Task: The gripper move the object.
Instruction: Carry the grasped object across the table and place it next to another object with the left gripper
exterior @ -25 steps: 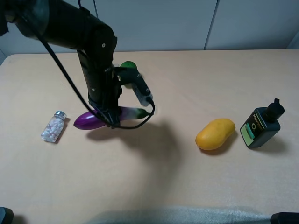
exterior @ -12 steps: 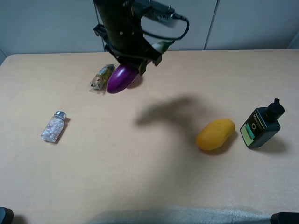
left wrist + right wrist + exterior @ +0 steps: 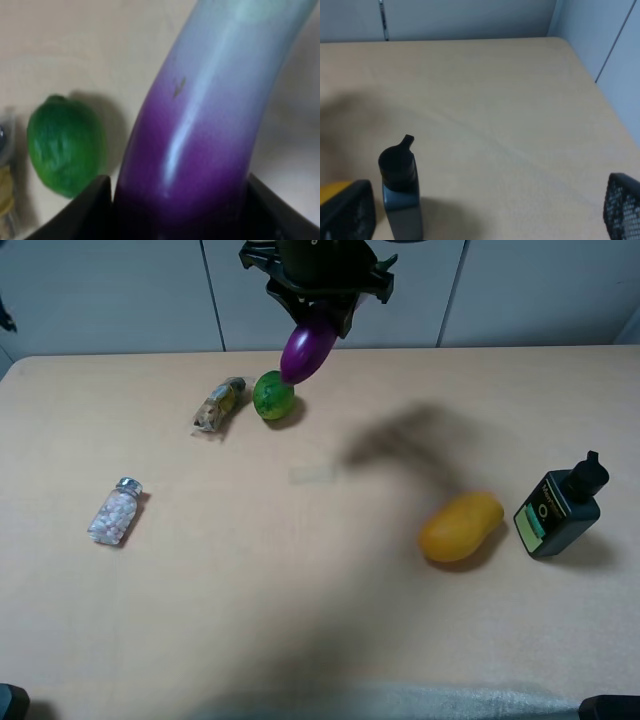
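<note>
My left pincer (image 3: 320,312) was clamped shut on the toy eggplant (image 3: 308,348), holding it clear of the surface (image 3: 300,580) near the far edge, long axis hanging steeply, purple end down just above the lime (image 3: 274,396), while my right pincer (image 3: 485,210) gaped empty.

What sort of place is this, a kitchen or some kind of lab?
Likely a robot test bench: a tan table, plain wall panels, a gripper holding a toy eggplant, plus a stray mango and pill bottle.
</note>
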`<action>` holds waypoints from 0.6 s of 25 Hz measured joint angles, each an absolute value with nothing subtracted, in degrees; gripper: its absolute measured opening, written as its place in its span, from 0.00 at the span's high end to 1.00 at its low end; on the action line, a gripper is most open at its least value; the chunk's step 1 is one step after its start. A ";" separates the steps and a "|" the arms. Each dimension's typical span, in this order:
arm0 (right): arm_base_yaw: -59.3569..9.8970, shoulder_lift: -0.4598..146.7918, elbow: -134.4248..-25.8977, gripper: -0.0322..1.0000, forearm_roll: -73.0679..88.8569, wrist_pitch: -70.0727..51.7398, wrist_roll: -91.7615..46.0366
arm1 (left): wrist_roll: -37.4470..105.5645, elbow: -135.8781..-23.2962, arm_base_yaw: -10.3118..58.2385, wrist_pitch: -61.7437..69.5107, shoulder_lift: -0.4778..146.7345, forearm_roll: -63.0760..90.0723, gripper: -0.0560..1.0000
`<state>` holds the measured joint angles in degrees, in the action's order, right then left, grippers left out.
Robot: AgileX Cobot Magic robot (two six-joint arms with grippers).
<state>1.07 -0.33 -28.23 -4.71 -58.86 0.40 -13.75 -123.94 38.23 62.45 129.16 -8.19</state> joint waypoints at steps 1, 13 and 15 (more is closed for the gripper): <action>1.07 -0.33 -28.23 0.30 -4.71 -58.86 0.40 | -13.98 -125.16 37.92 62.52 130.15 -8.13 0.39; 1.07 -0.33 -28.23 0.30 -4.71 -58.86 0.40 | -14.23 -127.06 37.17 65.46 140.12 -8.07 0.39; 1.07 -0.33 -28.23 0.30 -4.71 -58.86 0.40 | -14.23 -127.06 37.17 65.27 141.04 -8.07 0.39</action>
